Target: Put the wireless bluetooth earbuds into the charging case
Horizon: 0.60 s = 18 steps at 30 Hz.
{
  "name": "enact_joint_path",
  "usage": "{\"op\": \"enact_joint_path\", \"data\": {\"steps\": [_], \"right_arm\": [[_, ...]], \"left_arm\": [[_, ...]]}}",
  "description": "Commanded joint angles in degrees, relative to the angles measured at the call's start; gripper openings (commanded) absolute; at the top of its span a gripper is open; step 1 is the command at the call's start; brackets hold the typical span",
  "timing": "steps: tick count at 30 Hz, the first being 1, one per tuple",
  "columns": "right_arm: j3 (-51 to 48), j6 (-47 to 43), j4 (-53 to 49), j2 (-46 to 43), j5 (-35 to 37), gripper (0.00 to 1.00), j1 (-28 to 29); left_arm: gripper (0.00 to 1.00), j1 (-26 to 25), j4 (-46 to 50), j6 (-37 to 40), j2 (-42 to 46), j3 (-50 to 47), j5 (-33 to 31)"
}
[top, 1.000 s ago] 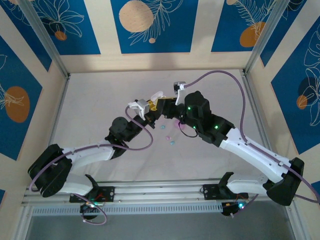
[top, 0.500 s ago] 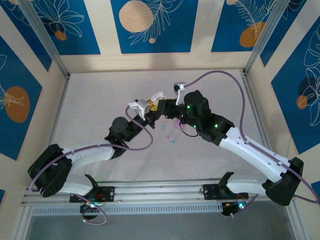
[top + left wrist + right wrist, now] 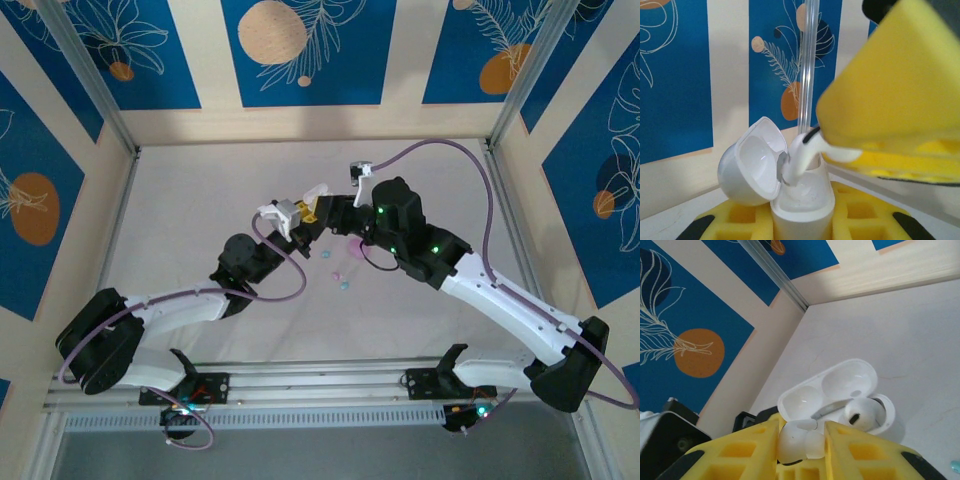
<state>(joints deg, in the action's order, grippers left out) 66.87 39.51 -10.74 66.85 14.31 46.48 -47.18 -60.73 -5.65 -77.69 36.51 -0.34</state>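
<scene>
Two clenched: left end effector (image 3: 308, 212) on charging case (image 3: 802, 210); right end effector (image 3: 801, 435) on earbud (image 3: 800, 157), long axis tilted into case.

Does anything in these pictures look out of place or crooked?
Yes. In the left wrist view a white earbud stands slanted at the mouth of the open charging case, not seated. On the table, a few tiny pink and light blue buds lie loose, outside any case.

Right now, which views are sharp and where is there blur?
Left wrist: charging case sharp, yellow finger near the lens blurred. Right wrist: case and held earbud crisp. Top external: even light, soft shadows, loose earbuds tiny.
</scene>
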Motion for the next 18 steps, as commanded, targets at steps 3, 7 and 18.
{"op": "enact_joint_path", "data": {"steps": [3, 7, 18], "right_arm": [[1.7, 1.2, 0.8, -0.8, -1.3, 0.29, -0.3], [1.8, 1.4, -0.3, -0.5, -1.3, 0.29, -0.3], [4.9, 2.1, -8.1, -0.2, -2.7, 0.29, -0.5]], "left_arm": [[0.17, -0.6, -3.1, 1.0, 0.5, 1.8, 1.4], [0.17, -0.7, -3.3, 0.9, 0.6, 2.0, 1.1], [0.17, -0.6, -3.8, 1.6, 0.5, 1.7, 1.1]]}}
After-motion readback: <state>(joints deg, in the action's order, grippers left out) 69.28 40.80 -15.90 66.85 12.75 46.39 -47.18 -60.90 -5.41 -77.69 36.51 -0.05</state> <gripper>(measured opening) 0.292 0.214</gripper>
